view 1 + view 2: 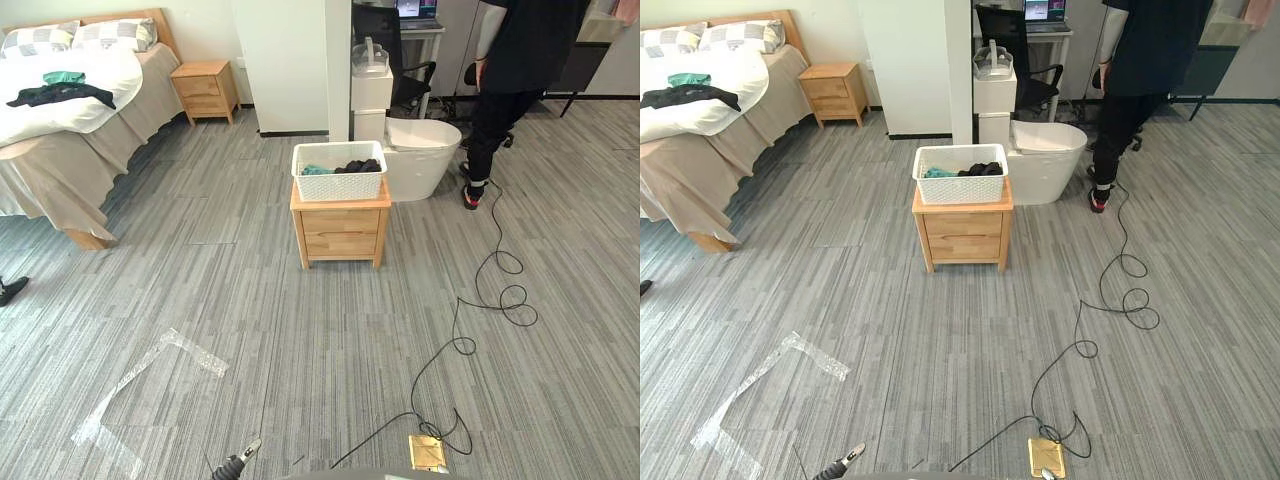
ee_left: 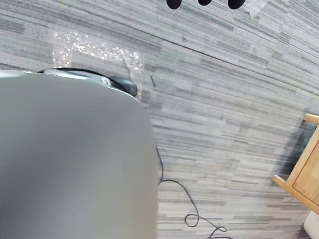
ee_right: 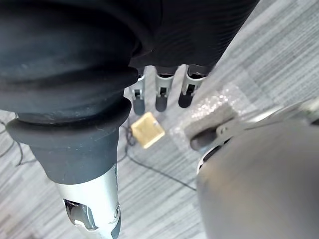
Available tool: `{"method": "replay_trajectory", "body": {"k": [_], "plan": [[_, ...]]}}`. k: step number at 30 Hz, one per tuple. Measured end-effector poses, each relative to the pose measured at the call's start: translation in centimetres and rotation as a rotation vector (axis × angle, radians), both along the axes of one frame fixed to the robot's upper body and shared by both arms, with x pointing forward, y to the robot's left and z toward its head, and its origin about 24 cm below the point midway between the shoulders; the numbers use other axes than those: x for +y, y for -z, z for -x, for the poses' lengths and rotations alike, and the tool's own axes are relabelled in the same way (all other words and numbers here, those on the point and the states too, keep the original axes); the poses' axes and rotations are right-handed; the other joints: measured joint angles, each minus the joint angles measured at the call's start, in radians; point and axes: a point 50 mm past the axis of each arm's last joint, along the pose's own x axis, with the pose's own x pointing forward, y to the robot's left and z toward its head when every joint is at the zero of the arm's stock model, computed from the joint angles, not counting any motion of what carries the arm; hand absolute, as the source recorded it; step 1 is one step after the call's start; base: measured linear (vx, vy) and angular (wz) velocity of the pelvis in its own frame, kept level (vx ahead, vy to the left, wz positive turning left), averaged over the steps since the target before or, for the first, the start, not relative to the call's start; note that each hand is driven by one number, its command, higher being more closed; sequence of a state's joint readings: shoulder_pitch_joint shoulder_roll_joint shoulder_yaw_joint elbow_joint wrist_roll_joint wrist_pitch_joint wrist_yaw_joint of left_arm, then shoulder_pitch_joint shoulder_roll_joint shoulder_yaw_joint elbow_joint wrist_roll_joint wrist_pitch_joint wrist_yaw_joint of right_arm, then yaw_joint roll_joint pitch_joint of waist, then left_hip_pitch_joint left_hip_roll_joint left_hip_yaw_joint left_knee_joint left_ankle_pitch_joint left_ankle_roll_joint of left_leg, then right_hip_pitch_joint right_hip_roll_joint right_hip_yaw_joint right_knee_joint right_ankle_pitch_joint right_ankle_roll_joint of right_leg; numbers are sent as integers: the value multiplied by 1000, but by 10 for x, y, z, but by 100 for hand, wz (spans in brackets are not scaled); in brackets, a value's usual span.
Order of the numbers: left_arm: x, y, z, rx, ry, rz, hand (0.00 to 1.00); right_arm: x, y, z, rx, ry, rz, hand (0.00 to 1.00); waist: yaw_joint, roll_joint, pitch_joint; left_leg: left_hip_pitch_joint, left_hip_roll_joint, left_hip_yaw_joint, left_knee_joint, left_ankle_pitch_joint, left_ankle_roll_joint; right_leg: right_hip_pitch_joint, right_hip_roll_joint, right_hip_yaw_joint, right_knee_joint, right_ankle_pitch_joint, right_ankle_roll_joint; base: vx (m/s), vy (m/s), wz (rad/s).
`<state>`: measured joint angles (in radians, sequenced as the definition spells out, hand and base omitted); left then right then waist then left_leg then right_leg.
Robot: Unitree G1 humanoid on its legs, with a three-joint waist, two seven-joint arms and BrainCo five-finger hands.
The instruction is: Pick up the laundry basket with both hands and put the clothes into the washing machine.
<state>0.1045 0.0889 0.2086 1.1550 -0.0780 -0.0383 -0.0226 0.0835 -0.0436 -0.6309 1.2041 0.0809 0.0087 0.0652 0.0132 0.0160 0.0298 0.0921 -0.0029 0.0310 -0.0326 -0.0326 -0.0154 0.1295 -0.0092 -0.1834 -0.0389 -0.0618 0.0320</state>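
**Start pose: basket on stand, both hands empty**

Far left I see the bed [image 1: 70, 110] with a dark garment [image 1: 60, 94] and a teal one [image 1: 63, 77] lying on the white cover. Beside its head stands a wooden bedside cabinet [image 1: 205, 90] against the wall. On the floor nearer me lies a bent strip of clear tape [image 1: 150, 375].

My left hand [image 2: 204, 2] shows in its wrist view as a row of dark tips over bare carpet. They look loose and straight, with nothing held between them. The tape and a corner of the wooden stand are in that view, well apart from the hand.

At centre the white laundry basket [image 1: 339, 184] sits upright on a small wooden nightstand [image 1: 340, 235], squarely on its top. Inside the basket I see a teal piece [image 1: 316, 170] on the left and dark clothes [image 1: 358, 166] on the right, lying below the rim. A toilet, low, white and rounded, stands just behind the basket and to its right.

Near the bottom edge a brass floor plate [image 1: 428, 452] is set in the carpet. My right hand [image 3: 162, 94] hangs above it in the wrist view, fingers [image 3: 187, 84] relaxed and empty, thumb apart from them.

At upper right a person [image 1: 525, 60] in dark clothes stands beyond the toilet.
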Motion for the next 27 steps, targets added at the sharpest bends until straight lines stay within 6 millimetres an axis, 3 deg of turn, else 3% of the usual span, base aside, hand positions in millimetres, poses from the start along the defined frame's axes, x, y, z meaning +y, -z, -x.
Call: {"method": "replay_trajectory", "body": {"k": [3, 12, 27], "plan": [[-1, 0, -4, -18, -15, 8, 0, 1, -1, -9, -22, -5, -3, 0, 1, -2, 15, 19, 0, 1, -6, -1, -2, 16, -1, -5, 0, -8, 25, 0, 0, 0], [-1, 1, -1, -16, -89, 29, 0, 4, 0, -12, -28, -2, -11, 0, 1, -3, 19, 27, 0, 4, -7, -4, -5, 22, -3, -6, 0, -8, 25, -29, -5, 0], [-2, 1, -1, -17, -69, 42, 0, 5, 0, -12, -31, 9, -16, 0, 1, -7, 21, 40, -1, 22, -26, -4, -5, 24, -3, -5, -5, -8, 25, -13, -5, -2]]}}
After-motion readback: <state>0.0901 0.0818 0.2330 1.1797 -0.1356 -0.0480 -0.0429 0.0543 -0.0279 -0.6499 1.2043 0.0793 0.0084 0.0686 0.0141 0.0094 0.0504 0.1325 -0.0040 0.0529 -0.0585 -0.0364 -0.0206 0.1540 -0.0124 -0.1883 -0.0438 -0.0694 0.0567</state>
